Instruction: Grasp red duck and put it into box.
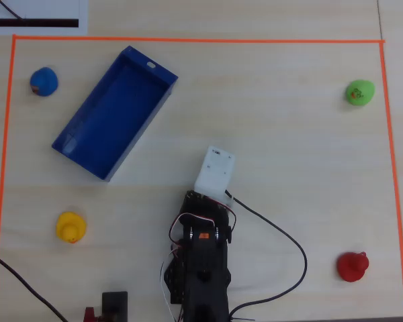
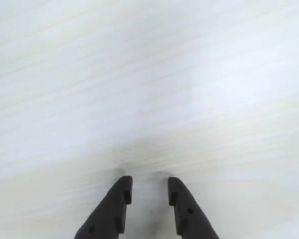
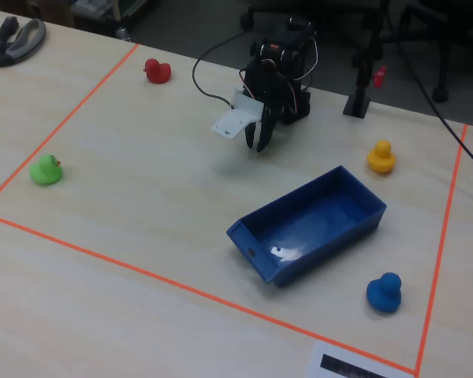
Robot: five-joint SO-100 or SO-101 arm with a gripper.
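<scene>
Hidden in the overhead view under a white wrist block [image 1: 215, 172]: the gripper. Cut off at the wrist view's bottom edge: the gripper [image 2: 148, 188], only two dark fingertips showing. Blurred there: the tabletop [image 2: 149, 89]. Cropped at the fixed view's bottom edge: a white sheet [image 3: 355, 364].

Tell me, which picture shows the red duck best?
The overhead view: the red duck sits there whole and unblocked, near the lower right corner. The fixed view shows it smaller, at the far edge. The wrist view shows only bare table and the end effector.
</scene>
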